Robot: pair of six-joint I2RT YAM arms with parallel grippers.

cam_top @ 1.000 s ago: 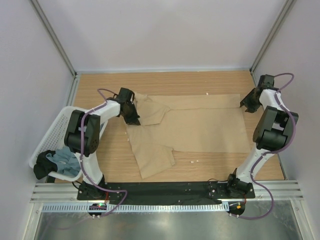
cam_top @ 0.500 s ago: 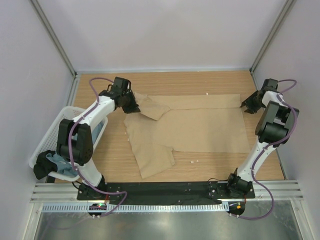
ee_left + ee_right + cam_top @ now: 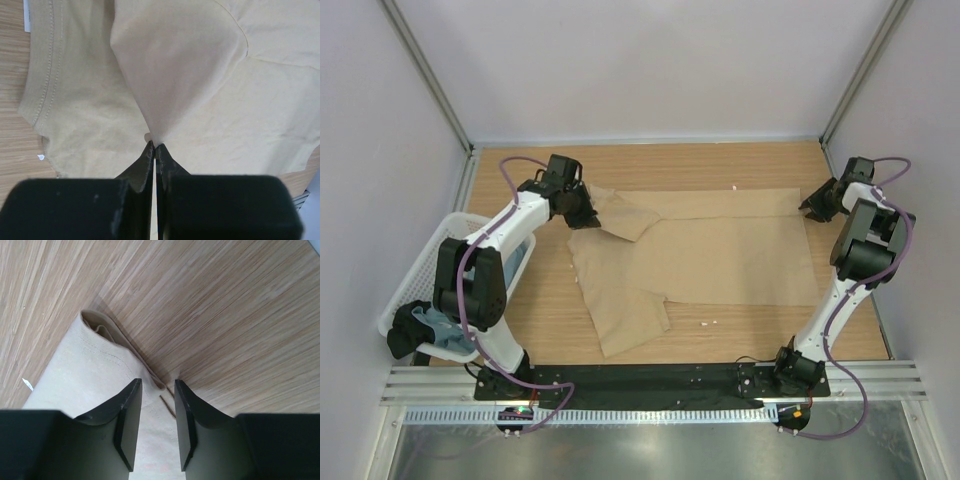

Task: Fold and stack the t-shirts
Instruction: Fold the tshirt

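Observation:
The tan-beige t-shirt (image 3: 720, 250) lies spread across the wooden table, with its near sleeve laid out flat at the front left. My left gripper (image 3: 584, 213) is shut on a pinch of its cloth at the far left, and the wrist view shows the fabric (image 3: 165, 75) rising in a peak from the closed tips (image 3: 154, 145). My right gripper (image 3: 811, 206) is open at the shirt's far right corner; in its wrist view the jaws (image 3: 156, 386) straddle the hem edge (image 3: 100, 332). The grey-blue t-shirt (image 3: 442, 325) lies bunched in the basket.
A white plastic mesh basket (image 3: 412, 275) hangs at the table's left edge. Grey walls and metal posts close in the table at the back and sides. Small white specks (image 3: 708, 323) lie on the wood near the shirt's front hem.
My left gripper has risen at the far left with the pinched cloth, lifting it into a peak. My right gripper has shifted slightly at the far right corner. Little moved in the last half second.

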